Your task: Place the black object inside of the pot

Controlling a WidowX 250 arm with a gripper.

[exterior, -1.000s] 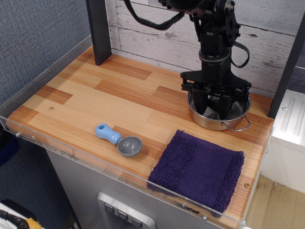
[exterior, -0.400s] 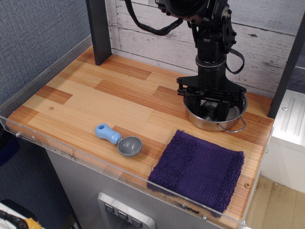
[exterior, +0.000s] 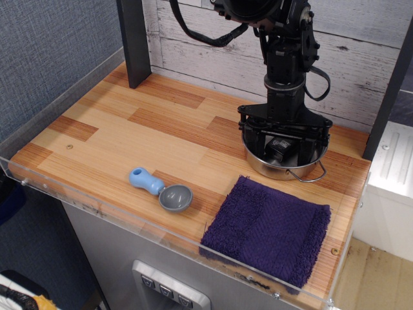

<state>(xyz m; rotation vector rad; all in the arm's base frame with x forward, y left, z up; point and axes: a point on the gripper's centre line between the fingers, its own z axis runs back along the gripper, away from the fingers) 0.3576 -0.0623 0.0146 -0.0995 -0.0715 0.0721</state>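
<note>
Pot (exterior: pixel 282 169) shifted; jaws spread around bottle (exterior: pixel 279 149)

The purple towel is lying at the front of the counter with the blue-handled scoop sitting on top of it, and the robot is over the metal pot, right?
Not quite. The blue-handled scoop is not on the purple towel; it lies on the bare wooden counter to the towel's left, apart from it. The rest holds: in the observation.image view the towel is at the front and the gripper is over the pot.

Black bottle (exterior: pixel 280 148) lies inside pot (exterior: pixel 261 169); pincer (exterior: pixel 284 141) spread.
</note>
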